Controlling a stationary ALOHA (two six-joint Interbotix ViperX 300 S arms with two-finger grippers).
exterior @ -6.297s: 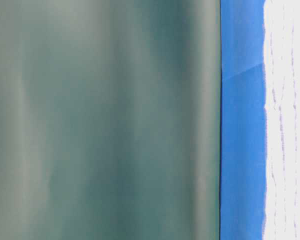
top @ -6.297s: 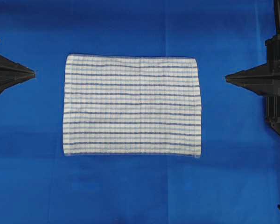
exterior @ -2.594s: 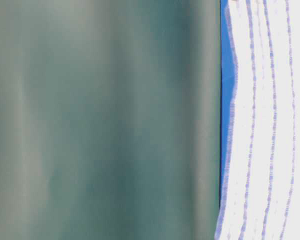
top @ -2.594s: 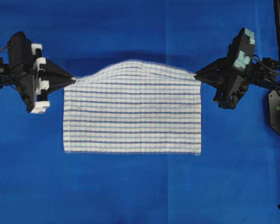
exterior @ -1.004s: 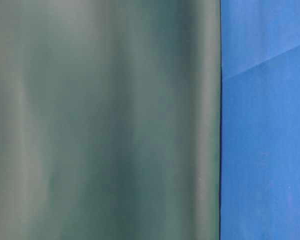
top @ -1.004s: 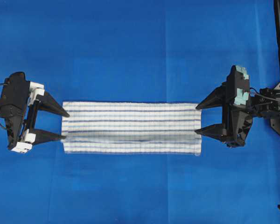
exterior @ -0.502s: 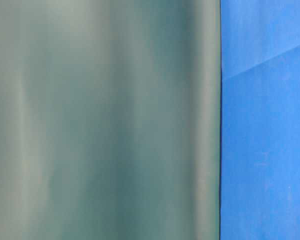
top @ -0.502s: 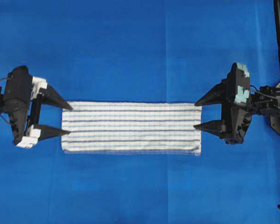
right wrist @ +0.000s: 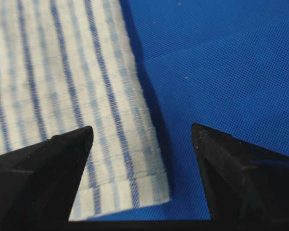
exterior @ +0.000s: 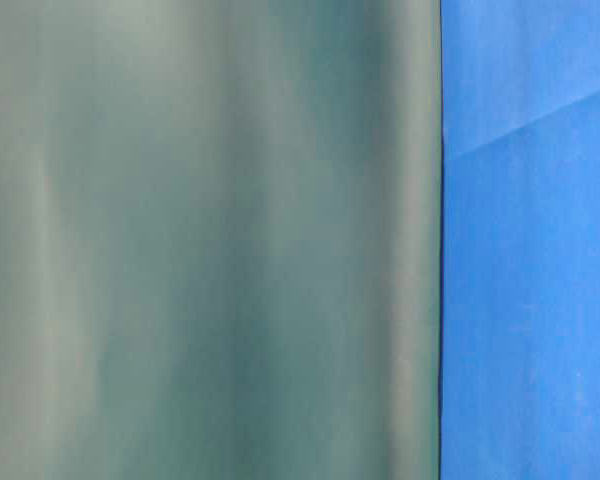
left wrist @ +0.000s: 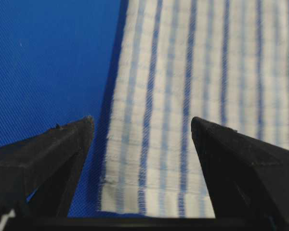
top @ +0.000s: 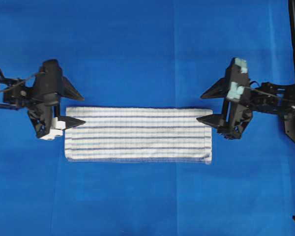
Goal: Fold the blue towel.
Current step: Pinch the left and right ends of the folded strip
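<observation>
Blue cloth-covered table [top: 147, 44] holds the white, blue-striped woven towel [top: 137, 133] folded into a centred strip; left gripper [top: 74, 107] and right gripper [top: 207, 105], both spread empty, should pinch corners squarely.

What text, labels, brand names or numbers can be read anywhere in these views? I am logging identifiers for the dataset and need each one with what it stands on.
None: no words, numbers, logos or signs can be read in any view.
The blue towel carries only stripes.
The blue table covering is plain.
The left gripper and right gripper show no readable markings.
The table-level view is mostly a blurred grey-green surface without text.
</observation>
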